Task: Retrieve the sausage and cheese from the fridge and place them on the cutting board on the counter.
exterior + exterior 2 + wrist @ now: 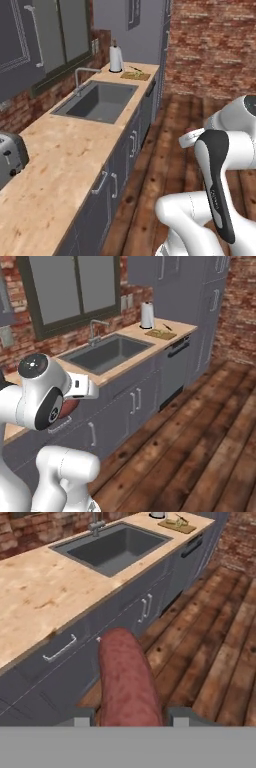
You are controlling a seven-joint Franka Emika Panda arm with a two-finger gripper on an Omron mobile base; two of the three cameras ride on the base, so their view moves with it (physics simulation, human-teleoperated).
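Bench (65, 160) runs along the brick wall, long front edge straight, grey cabinets below it. Dark inset sink (97, 101) sits mid-bench with a faucet (80, 75) at its wall side. Wide bare wood on the near stretch between the sink and a toaster (11, 156) at the near left edge. Wooden floor (200, 441) beside the cabinets is open all the way along the bench front; tall grey cabinets close the far end.

Cutting board (161, 334) lies at the far end of the bench, past the sink, just beside a paper towel roll (146, 315). In the hand view the cutting board (176, 524) is at the top, with a small pale yellowish chunk on it, probably the cheese (171, 521); too small to be sure. A thin dark item also lies by the board, unclear what.

Sausage (127, 682) is gripped between the fingers (83, 718), sticking out forward past the tips, its rounded end pointing over the cabinet fronts. Fingers partly closed, clamped on its two sides. In the right base view the sausage (67, 406) shows as a reddish patch under the hand, in front of the bench edge, off the bench and over the floor, well apart from the board.
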